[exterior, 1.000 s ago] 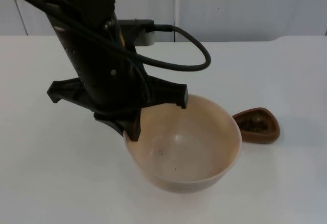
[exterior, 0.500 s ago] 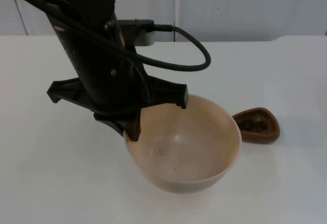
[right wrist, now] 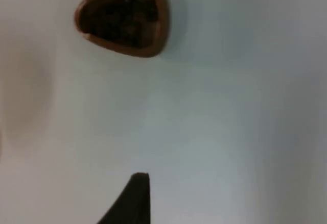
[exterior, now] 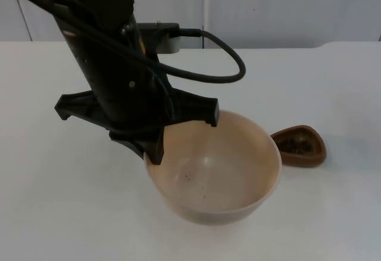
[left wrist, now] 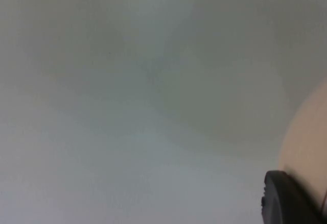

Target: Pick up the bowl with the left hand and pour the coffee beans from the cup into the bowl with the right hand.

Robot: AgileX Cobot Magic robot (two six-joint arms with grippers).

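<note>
A wide beige bowl sits at the middle of the table, with a few dark specks inside and otherwise bare. My left gripper is shut on its left rim, one finger inside the wall. The same rim shows in the left wrist view beside a black fingertip. Whether the bowl rests on the table or hangs just above it I cannot tell. A small brown teardrop-shaped cup holding coffee beans stands just right of the bowl. My right gripper hovers over bare table, apart from the cup.
The white table top runs back to the grey partition wall. The left arm's black body covers the area behind and left of the bowl.
</note>
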